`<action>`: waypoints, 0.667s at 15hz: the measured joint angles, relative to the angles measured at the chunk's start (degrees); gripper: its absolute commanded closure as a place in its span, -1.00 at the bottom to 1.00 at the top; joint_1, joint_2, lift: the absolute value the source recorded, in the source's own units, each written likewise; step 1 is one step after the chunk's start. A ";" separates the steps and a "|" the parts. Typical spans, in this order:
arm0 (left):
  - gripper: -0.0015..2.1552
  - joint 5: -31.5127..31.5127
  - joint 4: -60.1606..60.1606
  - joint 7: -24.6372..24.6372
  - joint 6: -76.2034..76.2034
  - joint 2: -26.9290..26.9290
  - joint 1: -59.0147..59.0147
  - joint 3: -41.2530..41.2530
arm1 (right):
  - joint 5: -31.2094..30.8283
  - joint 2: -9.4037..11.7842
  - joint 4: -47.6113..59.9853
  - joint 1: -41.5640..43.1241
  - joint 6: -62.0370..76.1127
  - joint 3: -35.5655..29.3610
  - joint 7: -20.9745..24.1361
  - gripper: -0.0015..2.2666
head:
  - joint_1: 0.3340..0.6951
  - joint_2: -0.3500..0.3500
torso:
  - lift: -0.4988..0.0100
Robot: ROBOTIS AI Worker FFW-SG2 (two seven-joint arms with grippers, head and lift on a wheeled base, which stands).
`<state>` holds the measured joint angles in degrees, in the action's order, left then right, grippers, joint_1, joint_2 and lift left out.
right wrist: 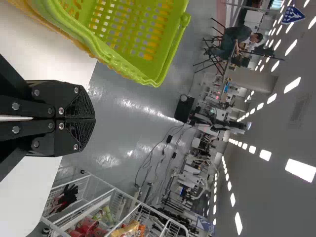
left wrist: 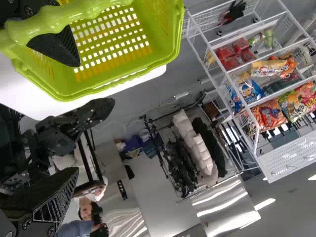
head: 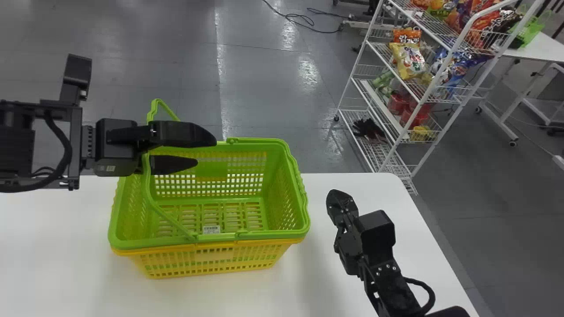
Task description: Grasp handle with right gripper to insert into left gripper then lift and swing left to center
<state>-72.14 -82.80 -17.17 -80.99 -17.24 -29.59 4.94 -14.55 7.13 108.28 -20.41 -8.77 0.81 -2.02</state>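
Two tools in the head view: the left tool [head: 203, 154], fingers spread, at the raised handle [head: 150, 193] of a green basket [head: 282, 154]; the right tool [head: 339, 200] over the white tabletop [head: 48, 246], beside the basket.

Left wrist view: the handle crosses in front of one spread finger.

Right wrist view: the right tool's fingers are pressed together.

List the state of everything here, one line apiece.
Left tool: open
Right tool: shut, holding nothing
Left handle: raised, at the left tool
Right handle: folded down on the rim
Green basket: upright, nested in yellow basket
Yellow basket: upright on the table
Wire rack: standing, stocked
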 measured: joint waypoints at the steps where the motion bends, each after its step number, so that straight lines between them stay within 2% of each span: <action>1: -0.96 -0.11 -0.05 0.03 -0.01 -0.04 0.09 -0.06 | -0.26 0.09 -0.24 0.21 -0.20 0.24 0.00 0.98 | 1.00 -0.66 | 0.60; 10: -0.96 -0.69 -0.17 -0.04 -0.32 -0.12 0.51 -0.09 | -1.78 0.65 -2.10 2.04 -1.70 3.19 -0.01 0.98 | 1.00 -0.60 | 0.60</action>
<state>-72.83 -82.97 -17.20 -81.30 -17.36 -29.08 4.85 -16.33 7.78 106.19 -18.37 -10.48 4.00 -2.02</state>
